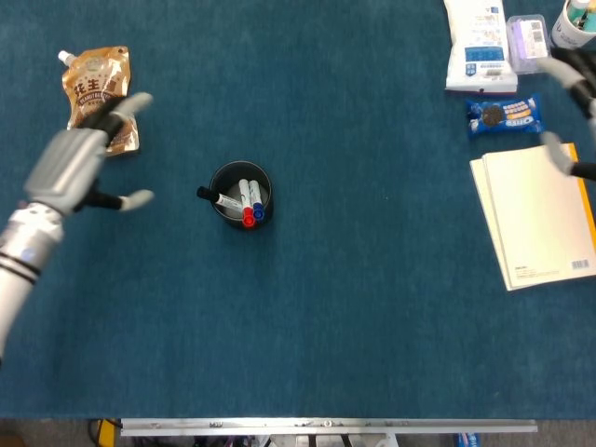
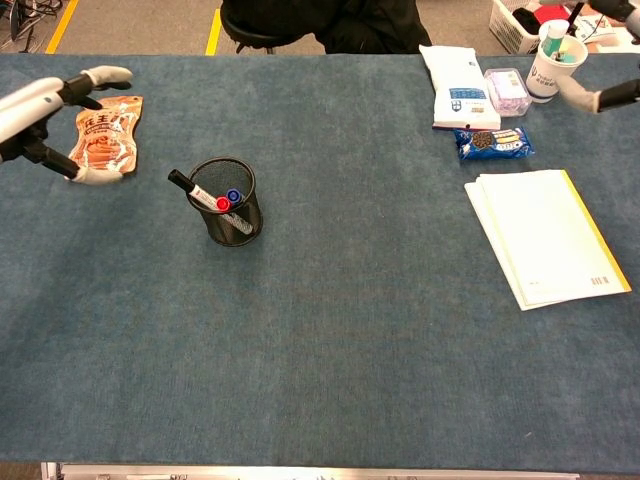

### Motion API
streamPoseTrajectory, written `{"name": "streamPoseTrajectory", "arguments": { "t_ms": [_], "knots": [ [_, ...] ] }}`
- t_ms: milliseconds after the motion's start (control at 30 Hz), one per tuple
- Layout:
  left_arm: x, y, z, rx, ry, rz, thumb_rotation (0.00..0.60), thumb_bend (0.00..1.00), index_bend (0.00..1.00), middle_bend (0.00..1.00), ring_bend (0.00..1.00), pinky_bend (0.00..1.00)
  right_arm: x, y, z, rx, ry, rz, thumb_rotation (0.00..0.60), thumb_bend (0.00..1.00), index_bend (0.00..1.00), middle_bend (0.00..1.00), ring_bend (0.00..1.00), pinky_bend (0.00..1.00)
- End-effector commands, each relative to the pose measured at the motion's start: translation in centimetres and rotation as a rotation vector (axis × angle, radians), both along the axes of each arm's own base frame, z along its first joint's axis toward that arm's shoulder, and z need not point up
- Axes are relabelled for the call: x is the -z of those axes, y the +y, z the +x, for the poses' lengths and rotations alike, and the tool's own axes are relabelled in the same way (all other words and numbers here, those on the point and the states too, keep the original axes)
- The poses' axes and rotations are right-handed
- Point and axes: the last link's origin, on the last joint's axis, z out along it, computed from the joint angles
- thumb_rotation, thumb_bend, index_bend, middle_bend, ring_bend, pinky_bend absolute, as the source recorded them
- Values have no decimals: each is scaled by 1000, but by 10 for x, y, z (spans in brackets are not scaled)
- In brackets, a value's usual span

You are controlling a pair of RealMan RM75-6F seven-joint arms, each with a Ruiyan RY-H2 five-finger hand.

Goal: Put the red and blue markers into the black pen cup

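Both the red marker [image 1: 249, 219] and blue marker [image 1: 258, 214] stand in the black pen cup [image 1: 226, 176], so the task looks done, left robot hand [image 1: 76, 160] spread and empty.

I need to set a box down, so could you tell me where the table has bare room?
The widest bare patch lies between the black pen cup and the notebook, running down to the near edge. The stretch below the snack pouch is bare under the left hand. The far right corner is crowded: cookie pack, white packet, small box.
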Motion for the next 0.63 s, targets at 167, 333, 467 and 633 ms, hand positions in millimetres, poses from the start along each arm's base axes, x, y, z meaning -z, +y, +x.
{"name": "streamPoseTrajectory", "arguments": {
  "t_ms": [167, 333, 467, 633],
  "knots": [
    [-42, -35, -46, -88, 198, 302, 600, 169, 43, 121, 70, 140, -24, 47, -41, 126, 152, -132, 600, 411, 171, 119, 0, 0],
    [-53, -59, -63, -124, 288, 402, 600, 169, 57, 134, 75, 140, -31, 72, -53, 185, 162, -183, 600, 411, 192, 127, 0, 0],
    [-54, -71, -72, -164, 304, 415, 600, 169, 57, 138, 75, 140, -31, 83, -59, 215, 139, -192, 600, 412, 204, 134, 0, 0],
    [-54, -78, -76, -185, 315, 430, 600, 169, 57, 141, 75, 140, -31, 87, -60, 207, 147, -209, 600, 415, 204, 134, 0, 0]
  ]
}}
